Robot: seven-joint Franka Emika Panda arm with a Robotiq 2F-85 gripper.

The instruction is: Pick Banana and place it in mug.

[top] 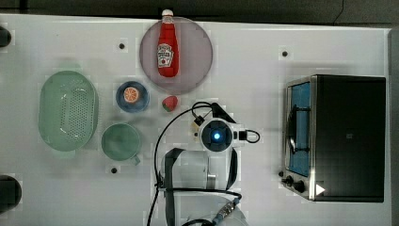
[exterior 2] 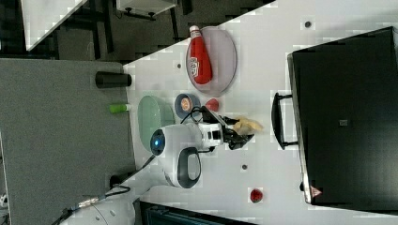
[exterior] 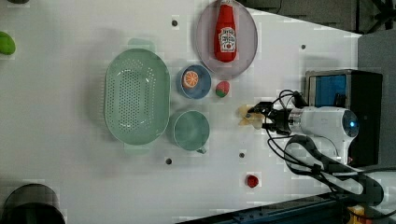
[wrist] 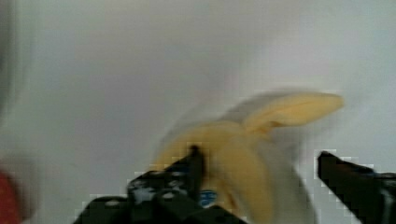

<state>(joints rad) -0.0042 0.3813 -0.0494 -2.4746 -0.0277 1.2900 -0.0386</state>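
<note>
White tabletop [top: 263, 37] carries a toaster oven [top: 346, 136], green colander [top: 68, 110], and mint mug [top: 120, 140] beside the colander. The hand [exterior: 256, 116] sits around the peeled banana [wrist: 252, 154], fingers spread, between mug and oven.

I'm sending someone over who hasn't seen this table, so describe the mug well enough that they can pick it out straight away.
In the top view, find the big oval perforated green colander at the left of the white table. The mug stands just off its lower right corner, below the small dark-blue dish holding an orange slice. It is round, pale mint green, unperforated and empty, with a small side handle.
</note>
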